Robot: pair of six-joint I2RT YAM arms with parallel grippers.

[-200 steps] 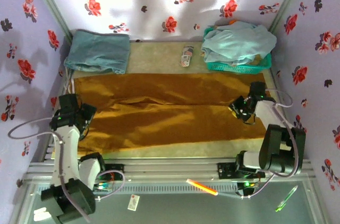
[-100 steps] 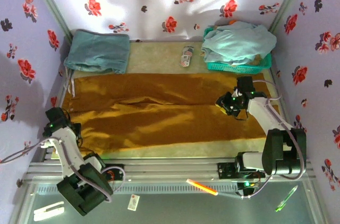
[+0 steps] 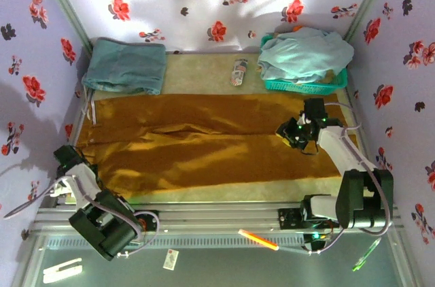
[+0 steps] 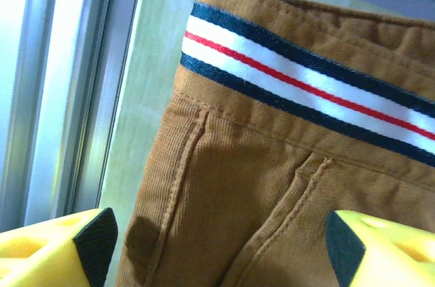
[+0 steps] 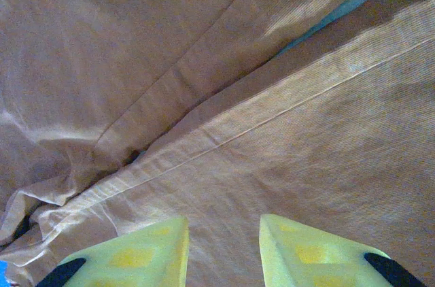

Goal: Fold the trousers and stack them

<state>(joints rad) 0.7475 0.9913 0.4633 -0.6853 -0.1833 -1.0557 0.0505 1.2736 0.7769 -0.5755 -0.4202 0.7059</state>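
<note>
Left wrist view: my left gripper [image 4: 216, 239] hangs released, jaws spread wide, over the striped waistband [image 4: 306, 90] of the trousers [image 4: 272, 192]. My right gripper [image 5: 224, 249] sits low over the legs, and it pinches no cloth. The trousers lie flat across the table [image 3: 204, 73].

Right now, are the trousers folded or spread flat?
Spread flat: the trousers lie full length across the table, both legs side by side, waistband at the left.
</note>
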